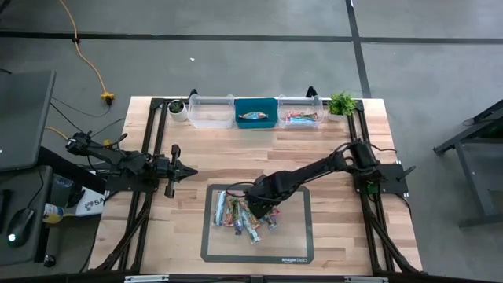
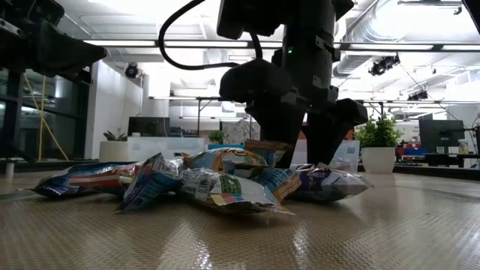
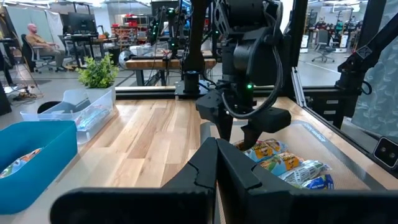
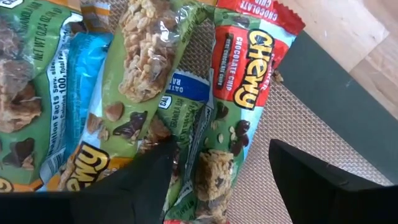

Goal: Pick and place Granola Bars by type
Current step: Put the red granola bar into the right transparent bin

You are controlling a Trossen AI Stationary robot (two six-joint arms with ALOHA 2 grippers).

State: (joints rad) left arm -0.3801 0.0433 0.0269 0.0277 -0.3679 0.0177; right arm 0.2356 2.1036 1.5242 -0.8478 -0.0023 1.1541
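Jaws spread, your right gripper [image 1: 259,206] straddles the Granola Bars [image 1: 240,212] heaped on the mat [image 1: 295,244]; few are binned, most remain; left jaws pressed together

R gripper [image 1: 263,206] open (L [image 1: 187,170] shut).
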